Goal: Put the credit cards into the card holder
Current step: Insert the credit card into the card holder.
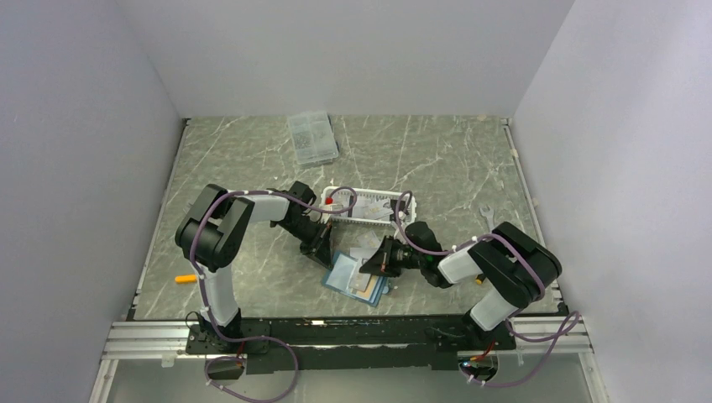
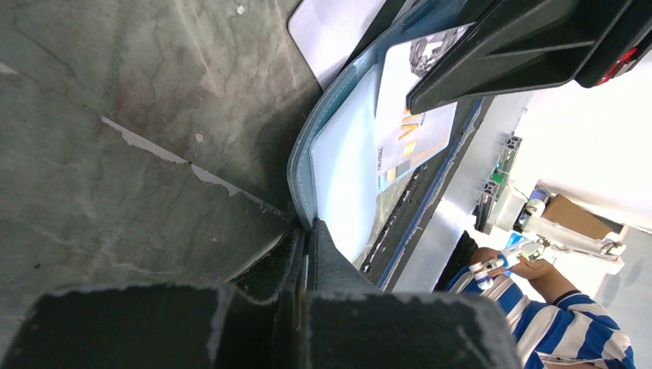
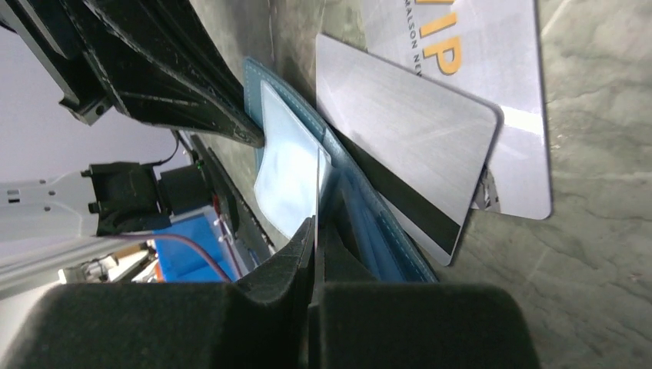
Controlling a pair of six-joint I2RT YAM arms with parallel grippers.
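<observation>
The teal-blue card holder (image 1: pixel 357 279) lies open on the table between my grippers, its lighter blue inside facing up. My left gripper (image 1: pixel 323 248) is shut on the holder's outer edge (image 2: pixel 301 173), the flap pinched at its fingertips (image 2: pixel 307 231). My right gripper (image 1: pixel 379 260) is shut on a thin pale card (image 3: pixel 317 181), seen edge-on, standing over the holder's slots (image 3: pixel 369 223). A grey card with a black stripe (image 3: pixel 407 131) and a pale card with gold letters (image 3: pixel 500 69) lie beside the holder. A pale card with gold print (image 2: pixel 407 115) shows inside the open holder.
A white slatted basket (image 1: pixel 367 206) with a red-handled tool (image 1: pixel 329 201) stands just behind the holder. A clear compartment box (image 1: pixel 312 137) sits at the back. A wrench (image 1: pixel 487 217) lies at the right, a small orange object (image 1: pixel 185 278) at the left.
</observation>
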